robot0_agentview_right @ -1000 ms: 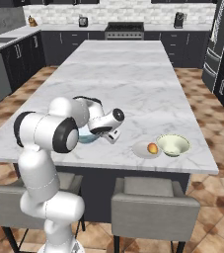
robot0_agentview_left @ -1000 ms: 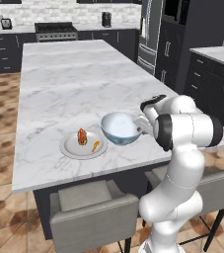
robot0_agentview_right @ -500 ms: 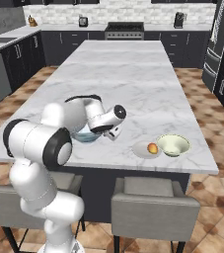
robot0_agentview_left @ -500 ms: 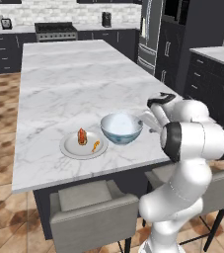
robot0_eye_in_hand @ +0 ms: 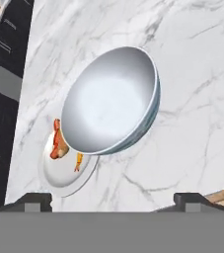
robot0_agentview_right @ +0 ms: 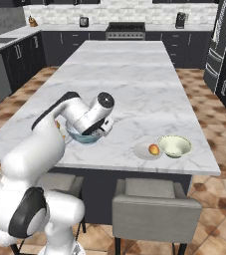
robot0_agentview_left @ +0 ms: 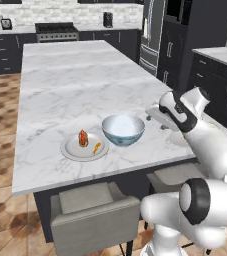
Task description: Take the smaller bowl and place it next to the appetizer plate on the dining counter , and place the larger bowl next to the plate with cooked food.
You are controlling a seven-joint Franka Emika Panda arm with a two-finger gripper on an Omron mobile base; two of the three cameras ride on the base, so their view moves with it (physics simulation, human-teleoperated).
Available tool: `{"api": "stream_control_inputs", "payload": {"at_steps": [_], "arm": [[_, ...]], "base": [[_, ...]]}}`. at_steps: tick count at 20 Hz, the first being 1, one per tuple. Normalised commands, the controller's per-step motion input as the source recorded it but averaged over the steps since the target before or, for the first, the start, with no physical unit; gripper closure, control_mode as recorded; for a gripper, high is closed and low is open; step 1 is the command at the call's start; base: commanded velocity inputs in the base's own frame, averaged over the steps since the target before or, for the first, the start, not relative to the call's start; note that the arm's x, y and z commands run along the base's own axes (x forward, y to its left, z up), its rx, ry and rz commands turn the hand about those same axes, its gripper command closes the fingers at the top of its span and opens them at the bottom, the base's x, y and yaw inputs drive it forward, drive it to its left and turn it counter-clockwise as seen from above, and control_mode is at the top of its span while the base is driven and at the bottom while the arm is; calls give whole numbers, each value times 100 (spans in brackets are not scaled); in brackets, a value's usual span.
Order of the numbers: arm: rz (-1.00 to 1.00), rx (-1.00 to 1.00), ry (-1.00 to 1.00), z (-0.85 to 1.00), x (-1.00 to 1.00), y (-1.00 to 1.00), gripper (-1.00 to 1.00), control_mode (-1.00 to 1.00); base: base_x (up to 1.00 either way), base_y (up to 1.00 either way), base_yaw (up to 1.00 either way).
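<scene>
The big bowl [robot0_agentview_left: 123, 129] sat on the bench [robot0_agentview_left: 65, 85] just beside the food plate [robot0_agentview_left: 84, 147], right where it belonged. The gripper [robot0_agentview_left: 155, 119] hung beside it, spread wide and empty, apparently clear to leave.

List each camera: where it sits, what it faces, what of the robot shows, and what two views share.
Left base view: behind the arm's left, facing the dining counter; the arm rises lower right.
Right base view: behind its right, facing the same counter, the smaller bowl near its right end; the arm rises lower left.
Hand view: on the hand, looking down; open gripper.
All three share the larger bowl beside the plate with cooked food.
</scene>
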Motion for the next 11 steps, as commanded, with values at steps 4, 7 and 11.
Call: {"api": "stream_control_inputs", "payload": {"at_steps": [4,7,11], "arm": [[3,-42,0,96,-67,80,-100,-100],[0,-37,4,39,-70,52,-100,-100],[0,-19,-14,1,-91,39,-100,-100]], "base": [[0,0,0],[0,0,0],[0,0,0]]}}
